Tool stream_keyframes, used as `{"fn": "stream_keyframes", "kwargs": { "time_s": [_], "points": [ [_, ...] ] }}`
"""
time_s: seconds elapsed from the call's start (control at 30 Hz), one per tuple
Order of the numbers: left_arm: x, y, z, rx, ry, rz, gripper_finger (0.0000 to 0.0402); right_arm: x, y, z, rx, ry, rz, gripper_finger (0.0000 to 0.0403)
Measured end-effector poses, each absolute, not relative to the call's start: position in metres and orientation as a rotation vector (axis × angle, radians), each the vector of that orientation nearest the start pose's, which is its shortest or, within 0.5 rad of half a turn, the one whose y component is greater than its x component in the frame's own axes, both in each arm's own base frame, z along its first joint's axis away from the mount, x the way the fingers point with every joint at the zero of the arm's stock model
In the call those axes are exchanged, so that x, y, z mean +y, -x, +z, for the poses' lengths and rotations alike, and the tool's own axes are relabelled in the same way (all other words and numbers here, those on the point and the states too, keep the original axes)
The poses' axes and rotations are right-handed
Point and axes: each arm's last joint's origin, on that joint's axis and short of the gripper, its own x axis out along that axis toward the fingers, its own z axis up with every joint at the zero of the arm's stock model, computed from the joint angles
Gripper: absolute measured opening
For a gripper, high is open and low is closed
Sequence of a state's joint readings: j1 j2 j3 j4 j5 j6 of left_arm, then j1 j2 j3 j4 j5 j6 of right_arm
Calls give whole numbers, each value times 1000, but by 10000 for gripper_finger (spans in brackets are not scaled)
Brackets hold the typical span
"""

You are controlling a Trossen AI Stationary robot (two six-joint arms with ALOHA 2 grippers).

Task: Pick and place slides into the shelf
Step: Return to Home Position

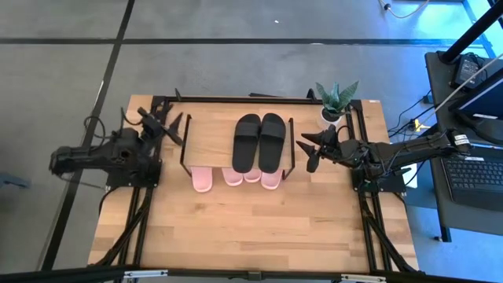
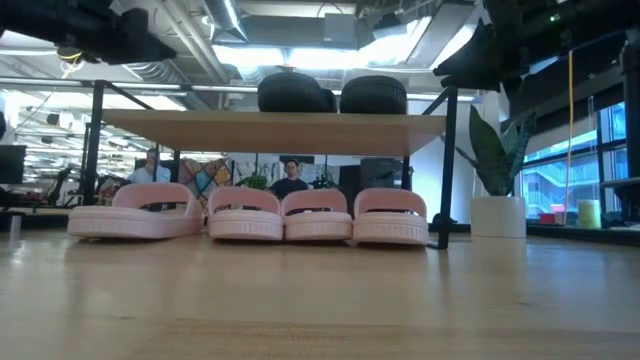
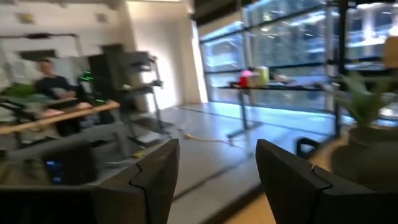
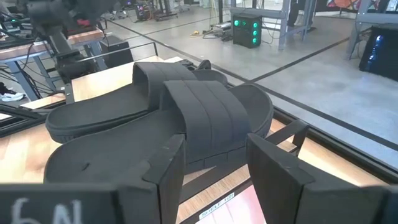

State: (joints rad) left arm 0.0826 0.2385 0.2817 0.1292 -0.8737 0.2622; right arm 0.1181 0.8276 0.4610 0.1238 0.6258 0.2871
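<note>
The shelf stands at the table's far middle, its wood top on thin black legs. Two black slides lie side by side on its top board, soles down, also seen close in the right wrist view. Several pink slides stand in a row on the table under the shelf, their ends sticking out at its near edge. My left gripper hovers open off the shelf's left end, nothing between its fingers. My right gripper hovers open just off the shelf's right end, facing the black slides.
A potted plant stands at the table's far right corner, close behind my right arm. A laptop sits on a side desk beyond the right edge. Bare tabletop spreads in front of the shelf. People sit in the room behind.
</note>
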Motion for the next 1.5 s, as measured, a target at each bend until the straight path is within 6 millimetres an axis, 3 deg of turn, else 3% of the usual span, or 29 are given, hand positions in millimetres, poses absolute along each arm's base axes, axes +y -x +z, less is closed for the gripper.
{"fn": "stream_keyframes", "kwargs": {
  "time_s": [0.27, 0.5, 0.63, 0.9, 1.5],
  "points": [
    [38, -67, 250, -44, -184, 1090, 205, 4, -181, 244, 155, -184, -536, 170],
    [38, -56, 241, -76, -81, 1029, 205, 1, -181, 244, 160, -163, -551, 170],
    [41, -56, 234, -63, -53, 1097, 205, 0, -181, 245, 159, -162, -557, 170],
    [50, -68, 194, -98, 73, 1157, 205, -1, -179, 247, 147, -168, -554, 170],
    [67, -57, 179, 34, -24, 1391, 205, 0, -175, 251, 123, -202, -527, 170]
  ]
}}
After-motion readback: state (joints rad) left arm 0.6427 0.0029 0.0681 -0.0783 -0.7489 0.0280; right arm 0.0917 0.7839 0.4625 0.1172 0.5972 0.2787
